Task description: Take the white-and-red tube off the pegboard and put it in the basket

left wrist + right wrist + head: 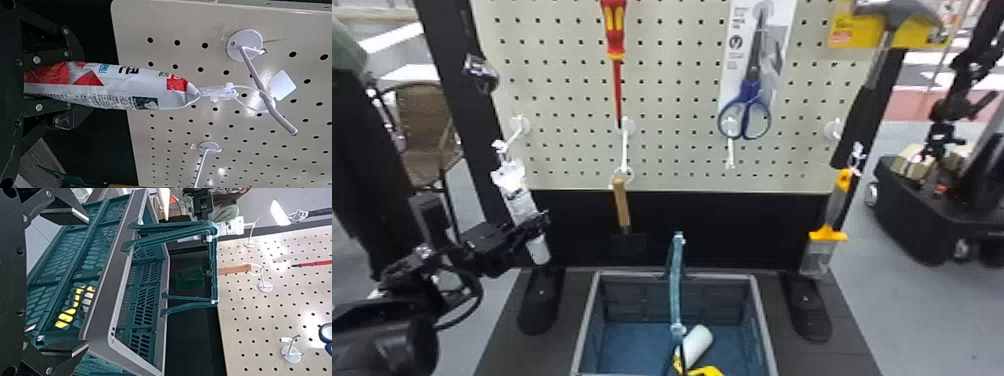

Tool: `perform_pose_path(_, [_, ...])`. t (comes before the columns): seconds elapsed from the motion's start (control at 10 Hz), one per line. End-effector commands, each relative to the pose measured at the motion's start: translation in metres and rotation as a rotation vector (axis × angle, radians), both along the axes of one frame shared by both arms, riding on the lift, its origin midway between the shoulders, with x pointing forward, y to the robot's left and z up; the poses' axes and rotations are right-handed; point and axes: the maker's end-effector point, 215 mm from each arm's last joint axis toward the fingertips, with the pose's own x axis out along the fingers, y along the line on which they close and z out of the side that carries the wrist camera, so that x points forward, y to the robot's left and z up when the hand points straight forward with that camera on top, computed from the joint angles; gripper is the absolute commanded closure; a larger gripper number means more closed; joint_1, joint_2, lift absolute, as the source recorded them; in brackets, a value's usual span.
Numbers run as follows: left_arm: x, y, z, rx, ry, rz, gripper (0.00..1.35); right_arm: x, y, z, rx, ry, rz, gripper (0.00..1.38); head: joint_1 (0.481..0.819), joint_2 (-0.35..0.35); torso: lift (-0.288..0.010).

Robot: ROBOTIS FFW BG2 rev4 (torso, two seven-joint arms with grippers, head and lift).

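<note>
My left gripper (532, 226) is at the left side of the pegboard, shut on the lower part of the white-and-red tube (517, 197). In the left wrist view the tube (133, 88) lies between the fingers of the left gripper (69, 85), and its loop is still around the white hook (256, 80). The basket (763, 327) stands below the board, with its teal handle upright. In the right wrist view my right gripper (84, 282) is open and holds nothing, with the basket (107, 272) in front of it.
A red screwdriver (616, 45), wooden-handled trowel (621, 202), blue scissors (749, 107), hammer (874, 65) and yellow-handled scraper (828, 232) hang on the board. A white cylinder (699, 341) and a yellow item (707, 371) lie in the basket.
</note>
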Motion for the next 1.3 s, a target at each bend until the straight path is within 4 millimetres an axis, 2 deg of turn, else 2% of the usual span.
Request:
perform_pose_path(0.0, [-0.001,0.001,-0.002,0.002,0.002,0.003,1.20,0.000,0.000,0.001,0.001,-0.001,0.000,0.18,0.549,0.000,-0.100])
perform_pose_path(0.4, [-0.002,0.002,-0.006,0.006,0.008,0.011,1.20,0.001,0.000,0.001,0.000,-0.001,-0.001,0.18,0.549,0.000,-0.100])
perform_pose_path(0.8, [0.000,0.003,-0.002,0.028,-0.007,0.022,1.20,0.000,0.000,0.000,-0.001,0.002,-0.001,0.18,0.549,0.000,-0.100])
perform_pose_path(1.2, [-0.004,0.014,0.014,0.081,-0.062,0.069,1.20,0.000,0.001,-0.003,0.000,0.010,0.001,0.18,0.549,0.000,-0.100])
